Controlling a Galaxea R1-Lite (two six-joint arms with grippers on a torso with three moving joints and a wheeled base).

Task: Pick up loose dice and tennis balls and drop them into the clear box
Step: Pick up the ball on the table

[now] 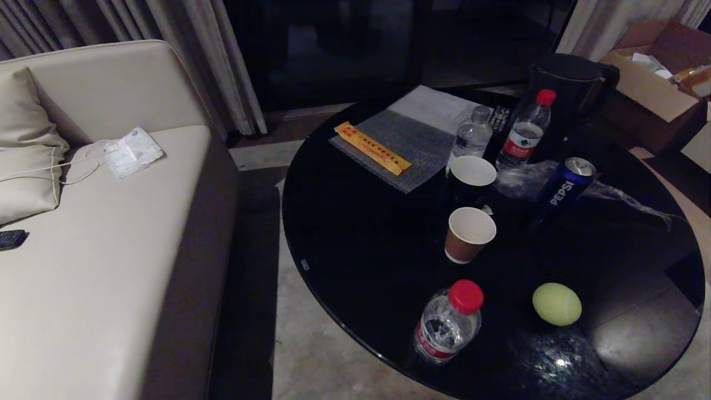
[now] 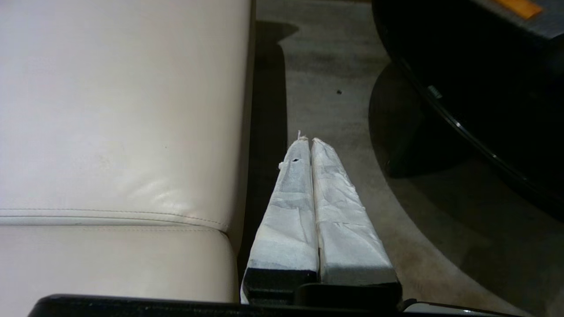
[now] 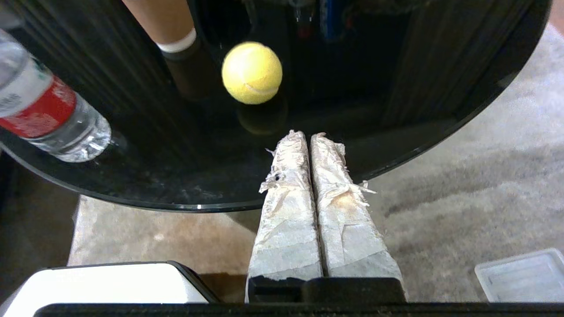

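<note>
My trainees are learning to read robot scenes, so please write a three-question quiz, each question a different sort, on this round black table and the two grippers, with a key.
1. True or false: the tennis ball lies on the black table, near its front edge.
2. Which stands closest to the ball? A) the red-capped bottle B) the Pepsi can C) the black kettle
3. Fill in: the right gripper is ____, its tips short of the ball.

Key
1. True.
2. A.
3. Shut; the left gripper, beside the sofa, is shut too.
</note>
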